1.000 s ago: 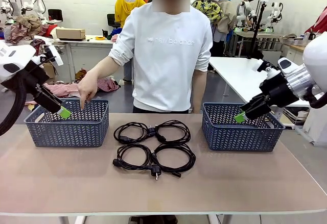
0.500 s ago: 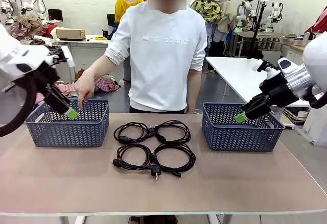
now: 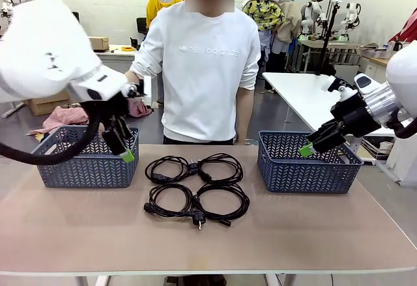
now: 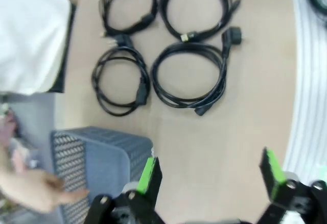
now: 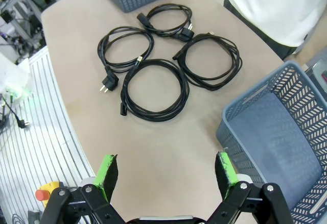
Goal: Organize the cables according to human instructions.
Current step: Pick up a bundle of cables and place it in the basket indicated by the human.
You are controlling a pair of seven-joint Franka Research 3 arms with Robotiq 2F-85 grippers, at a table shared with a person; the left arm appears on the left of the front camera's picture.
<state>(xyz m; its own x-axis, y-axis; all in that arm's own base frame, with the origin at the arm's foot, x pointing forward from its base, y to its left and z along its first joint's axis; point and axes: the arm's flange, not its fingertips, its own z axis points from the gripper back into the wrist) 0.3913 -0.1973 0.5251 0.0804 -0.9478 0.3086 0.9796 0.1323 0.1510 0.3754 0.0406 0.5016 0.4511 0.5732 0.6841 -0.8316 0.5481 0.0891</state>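
Observation:
Four coiled black cables lie in a two-by-two group mid-table: (image 3: 168,167), (image 3: 221,167), (image 3: 171,200), (image 3: 225,202). From the left wrist they show as coils (image 4: 127,5), (image 4: 196,7), (image 4: 120,81), (image 4: 189,77); from the right wrist as (image 5: 125,48), (image 5: 168,17), (image 5: 212,60), (image 5: 153,89). My left gripper (image 3: 125,152) (image 4: 209,173) hangs open and empty above the table by the left basket's right end, short of the cables. My right gripper (image 3: 307,148) (image 5: 166,169) hovers open and empty over the right basket's front left corner.
A blue-grey mesh basket (image 3: 71,169) (image 4: 97,152) stands at the left and another (image 3: 326,172) (image 5: 276,137) at the right. A person in a white sweatshirt (image 3: 208,64) stands at the far edge; a hand (image 4: 30,191) is beside the left basket.
My left arm has swung right, from over the left basket to its right end near the cables. The person's hand, earlier pointing down into that basket, is now behind my arm. Right arm unmoved.

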